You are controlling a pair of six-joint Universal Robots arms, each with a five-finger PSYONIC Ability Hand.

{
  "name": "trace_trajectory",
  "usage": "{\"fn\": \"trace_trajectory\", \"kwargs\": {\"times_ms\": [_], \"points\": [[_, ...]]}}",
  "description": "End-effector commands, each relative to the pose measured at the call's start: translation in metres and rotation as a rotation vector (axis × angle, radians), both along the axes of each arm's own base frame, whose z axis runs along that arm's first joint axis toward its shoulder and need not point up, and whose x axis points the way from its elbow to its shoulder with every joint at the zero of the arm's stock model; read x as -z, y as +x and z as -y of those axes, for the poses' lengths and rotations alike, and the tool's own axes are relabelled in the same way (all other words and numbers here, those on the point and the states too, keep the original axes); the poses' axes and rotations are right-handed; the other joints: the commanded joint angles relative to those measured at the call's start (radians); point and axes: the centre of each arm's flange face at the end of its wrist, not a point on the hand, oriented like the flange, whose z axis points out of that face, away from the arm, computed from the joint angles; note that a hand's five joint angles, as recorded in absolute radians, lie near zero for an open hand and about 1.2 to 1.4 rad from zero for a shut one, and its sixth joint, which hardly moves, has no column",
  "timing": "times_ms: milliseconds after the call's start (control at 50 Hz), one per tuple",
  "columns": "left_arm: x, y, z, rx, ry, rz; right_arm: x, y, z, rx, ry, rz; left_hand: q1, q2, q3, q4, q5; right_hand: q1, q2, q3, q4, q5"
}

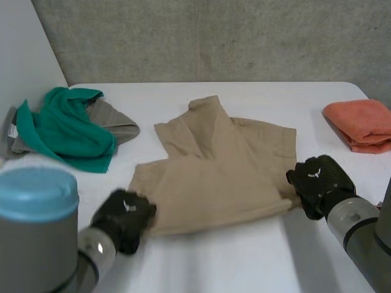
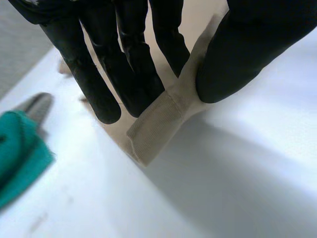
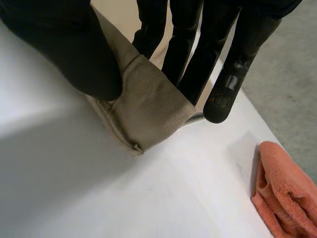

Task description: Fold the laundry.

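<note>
At the middle of the white worktop (image 1: 214,262), the beige garment (image 1: 220,171) is lying partly folded; the left hand (image 1: 125,220) and right hand (image 1: 317,183) are pinching its near corners between thumb and fingers; raising both evenly should keep the hem taut; the worktop is looking smooth, a grey concrete floor showing behind.
</note>
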Motion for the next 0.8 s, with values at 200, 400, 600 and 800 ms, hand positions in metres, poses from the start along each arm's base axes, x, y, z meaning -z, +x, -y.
{"fn": "trace_trajectory", "kwargs": {"times_ms": [200, 400, 600, 800], "points": [[-0.004, -0.005, -0.041, 0.12, 0.042, 0.068, 0.007, -0.001, -0.015, -0.09, 0.089, -0.107, 0.255, 0.199, 0.205, 0.196, 0.231, 0.427, 0.225, 0.219, 0.209, 0.241], [-0.041, -0.021, -0.004, 0.089, -0.119, -0.033, 0.011, -0.003, -0.019, -0.098, 0.1, -0.124, -0.869, -0.925, -0.919, -0.928, -0.893, 0.427, 0.225, 0.219, 0.209, 0.241], [-0.062, -0.058, 0.11, 0.091, -0.386, -0.256, 0.015, -0.003, -0.022, -0.1, 0.11, -0.12, -0.69, -0.747, -0.74, -0.749, -0.714, 0.427, 0.225, 0.219, 0.209, 0.241], [-0.006, -0.088, 0.221, 0.273, -0.383, -0.338, 0.019, -0.003, -0.023, -0.1, 0.124, -0.122, -0.446, -0.503, -0.496, -0.505, -0.47, 0.427, 0.225, 0.219, 0.209, 0.241]]}}
